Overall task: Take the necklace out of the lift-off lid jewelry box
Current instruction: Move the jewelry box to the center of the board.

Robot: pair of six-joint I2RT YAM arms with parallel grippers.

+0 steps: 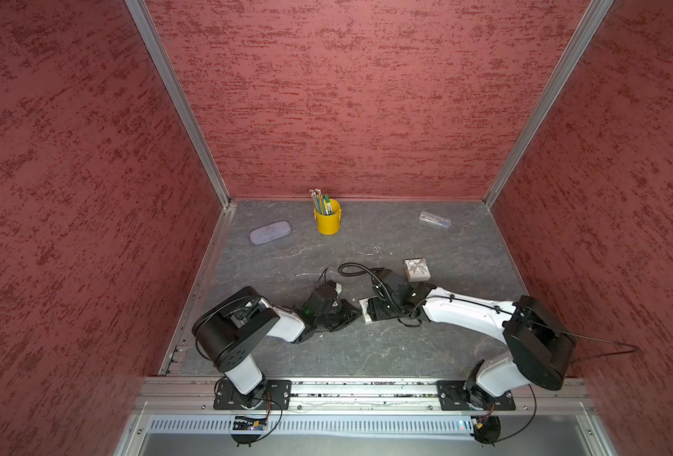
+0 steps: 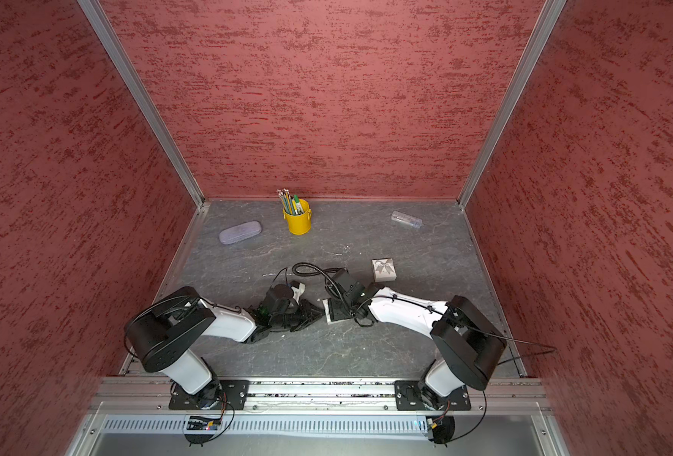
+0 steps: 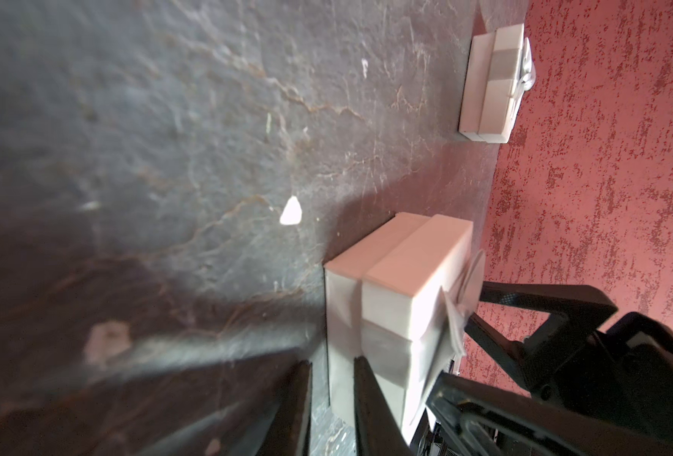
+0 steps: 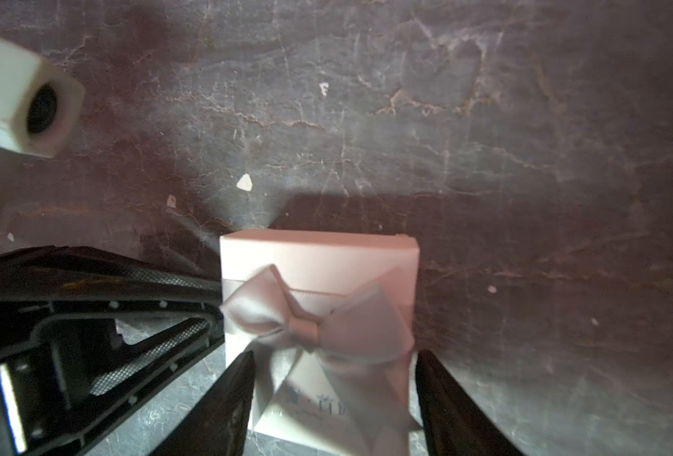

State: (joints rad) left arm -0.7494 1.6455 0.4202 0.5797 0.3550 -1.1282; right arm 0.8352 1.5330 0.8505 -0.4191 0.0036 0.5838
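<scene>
Right wrist view: right gripper (image 4: 335, 355) fingers are open just above the lid (image 4: 319, 252), not clamped on it. The lid is seated on the jewelry box (image 1: 365, 312), which stands on the table (image 1: 366, 355) between both grippers. At the box base, left gripper (image 3: 333, 363) fingers are nearly together; whether they grip cannot be determined. Beyond: second bowed box (image 1: 417, 269), then yellow pencil cup (image 1: 328, 223).

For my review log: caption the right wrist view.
Right hand hovers open over the ribboned jewelry box lid; left hand braces the side.
</scene>
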